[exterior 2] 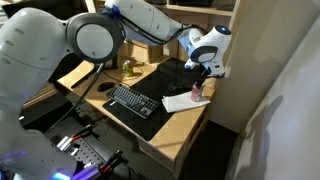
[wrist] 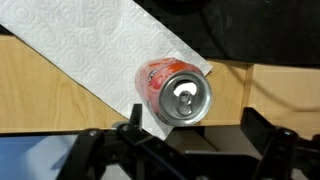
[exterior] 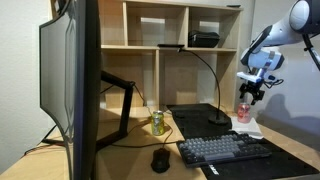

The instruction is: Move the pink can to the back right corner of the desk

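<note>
Setting: a light-wood table (exterior: 300,152) stands before a cubby shelf (exterior: 150,30). A dark monitor (exterior: 70,80) fills the near side of an exterior view.
Pink can (wrist: 175,92): upright, silvery top up, on a white paper towel (wrist: 80,40) beside a black mat (wrist: 250,30).
End effector (exterior: 250,96): hangs just above the pink can and apart from it, fingers spread wide, holding nothing.
Wrist view: looks straight down on the can's top. One dark finger (wrist: 95,150) shows at each lower corner, with the can lying between them and slightly ahead.
Exterior views only: a keyboard (exterior: 225,150) on the mat, a mouse (exterior: 160,160), a desk lamp (exterior: 221,119), and a yellow-green can (exterior: 157,122) well apart from the pink can.
Table edge: in an exterior view the pink can (exterior 2: 196,92) stands near the table's far side edge.
Hard to see: the finger bases are cut off by the wrist view's lower border. In both exterior views the can is small, and its print cannot be read.
</note>
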`<state>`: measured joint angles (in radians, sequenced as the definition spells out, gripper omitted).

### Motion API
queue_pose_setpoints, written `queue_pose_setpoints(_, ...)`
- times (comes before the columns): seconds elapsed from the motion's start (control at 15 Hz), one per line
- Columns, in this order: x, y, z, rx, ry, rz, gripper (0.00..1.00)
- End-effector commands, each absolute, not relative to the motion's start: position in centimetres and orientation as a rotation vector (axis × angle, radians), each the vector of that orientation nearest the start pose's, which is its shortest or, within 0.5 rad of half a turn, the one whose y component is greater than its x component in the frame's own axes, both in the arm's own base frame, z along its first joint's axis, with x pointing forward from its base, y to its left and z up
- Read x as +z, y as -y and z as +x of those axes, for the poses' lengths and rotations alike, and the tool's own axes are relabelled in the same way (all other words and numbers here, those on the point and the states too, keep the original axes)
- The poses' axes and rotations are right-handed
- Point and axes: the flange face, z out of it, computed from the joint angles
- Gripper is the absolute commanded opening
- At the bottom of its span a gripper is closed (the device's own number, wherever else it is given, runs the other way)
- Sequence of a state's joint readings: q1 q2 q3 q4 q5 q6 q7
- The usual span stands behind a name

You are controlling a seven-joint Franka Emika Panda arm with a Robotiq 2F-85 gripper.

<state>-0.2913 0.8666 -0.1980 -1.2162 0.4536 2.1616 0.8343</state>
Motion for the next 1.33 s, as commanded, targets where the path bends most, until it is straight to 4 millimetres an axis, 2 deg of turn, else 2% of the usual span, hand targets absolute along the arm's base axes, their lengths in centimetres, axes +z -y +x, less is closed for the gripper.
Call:
queue_pose_setpoints(0.0,26.8,30.7,70.5,-0.076,-1.951,-2.129,1.00)
queue_pose_setpoints(0.93,22.4,30.4,71.9,0.063,-2.036,-2.102,1.00)
queue_pose_setpoints(1.0,22.3,30.4,71.9,0.066,-2.026,-2.102,0.75)
queue_pose_setpoints(1.07,22.4,30.5,72.0,0.077,-2.023,-2.096,0.74)
queue_pose_setpoints(1.27,22.7,30.9,72.0,0.097,-2.007,-2.090,0.53)
